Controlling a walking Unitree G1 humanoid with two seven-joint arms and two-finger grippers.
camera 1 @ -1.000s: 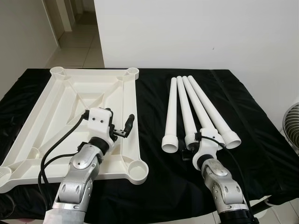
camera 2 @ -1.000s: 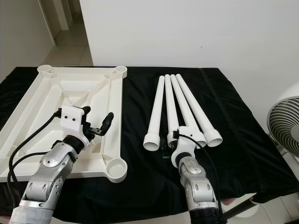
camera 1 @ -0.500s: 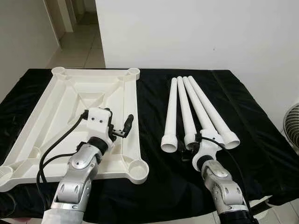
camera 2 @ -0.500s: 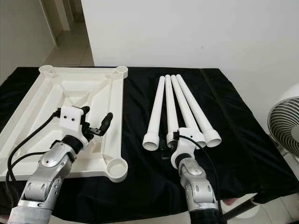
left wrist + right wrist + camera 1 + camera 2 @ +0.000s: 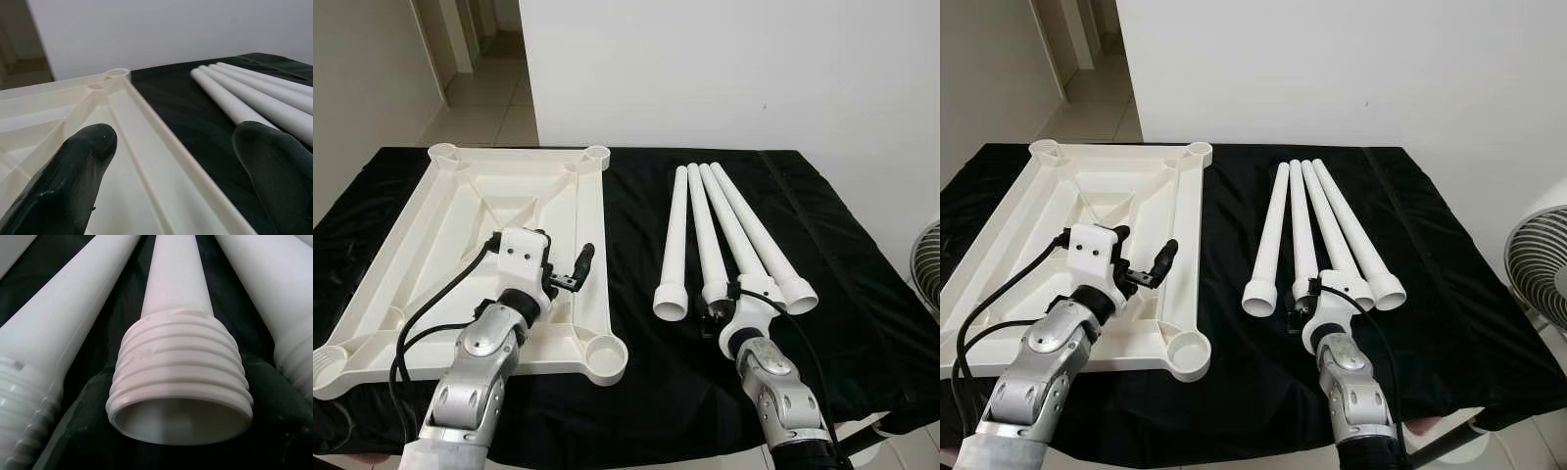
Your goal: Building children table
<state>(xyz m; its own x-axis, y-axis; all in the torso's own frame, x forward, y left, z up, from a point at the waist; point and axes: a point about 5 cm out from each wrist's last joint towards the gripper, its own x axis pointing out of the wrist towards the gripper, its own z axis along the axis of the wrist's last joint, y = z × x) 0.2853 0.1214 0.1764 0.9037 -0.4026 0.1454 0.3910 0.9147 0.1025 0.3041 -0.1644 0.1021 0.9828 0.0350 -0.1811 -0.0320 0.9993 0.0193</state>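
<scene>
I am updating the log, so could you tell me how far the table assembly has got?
Done: tabletop lies upside down, sockets empty. In hand: right gripper is at the threaded end of one leg; left gripper hovers open over the tabletop. Left: all four legs to fit.

My two arms are brushed silver with rounded, jointed segments and small dark screws. The left arm (image 5: 475, 377) carries a white boxy wrist mount with two dark holes and a looping black cable. The right arm (image 5: 778, 392) ends in a white collar with a thin black cable.
</scene>
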